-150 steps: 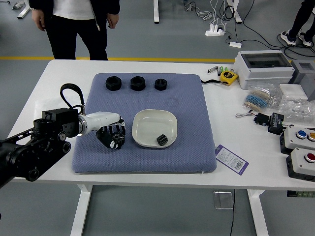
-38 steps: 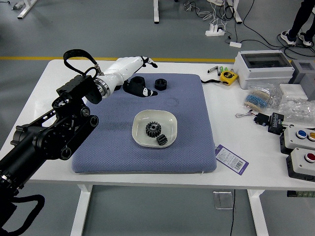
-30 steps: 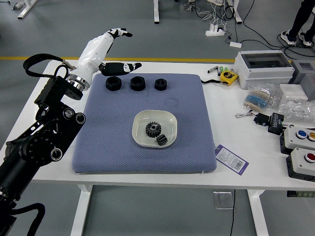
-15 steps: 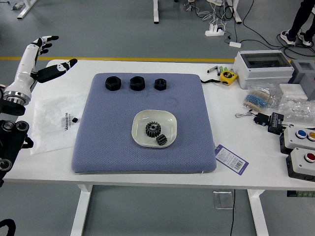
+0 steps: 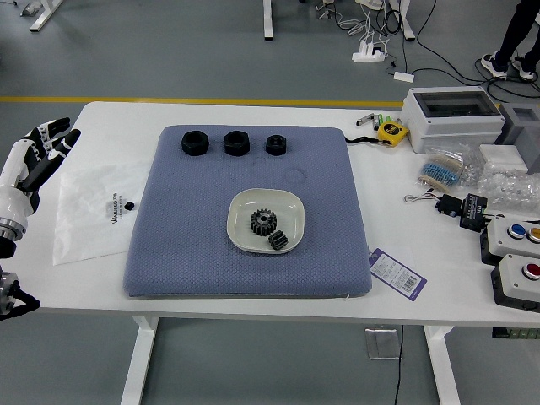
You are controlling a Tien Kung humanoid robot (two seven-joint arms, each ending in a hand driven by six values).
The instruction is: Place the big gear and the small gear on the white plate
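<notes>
Near edge of the white counter [image 5: 89, 291] first, a blue-grey mat [image 5: 190, 266] on it. At the right end, a button box with a red button [image 5: 516, 283]; just beyond it, a second box [image 5: 506, 242] with blue and yellow buttons. Purple-and-white card [image 5: 398, 273] lies slantwise by the mat's right side, toward the near corner.

Mid-mat: the white plate [image 5: 288, 205], both gears inside. Small gear [image 5: 278, 240] in the near right part, on its side, slanted. Big gear [image 5: 263, 223] behind it and a little left, near the middle, round face up. The two sit close; cannot tell if they touch.

Left of the mat, a thin whitish bag [image 5: 89, 219] spread flat, with a small black piece [image 5: 129, 206] at its right side. Off to the right, a black plug [image 5: 473, 212] with a cord.

Left hand [image 5: 32, 160] at the left edge, over the counter's left side, well apart from the plate; open, fingers apart, gripping nothing.

Along the mat's far side, a row of three black nuts: left [image 5: 195, 143], middle [image 5: 236, 143], right [image 5: 276, 145], the right one smallest. Past the mat's far right corner, a yellow tape measure [image 5: 391, 133]; right of that, a white box [image 5: 452, 120] with a dark window.

On the floor beyond, a white power strip [image 5: 369, 56] among cables; far right, a person's legs and shoes [image 5: 494, 67].
</notes>
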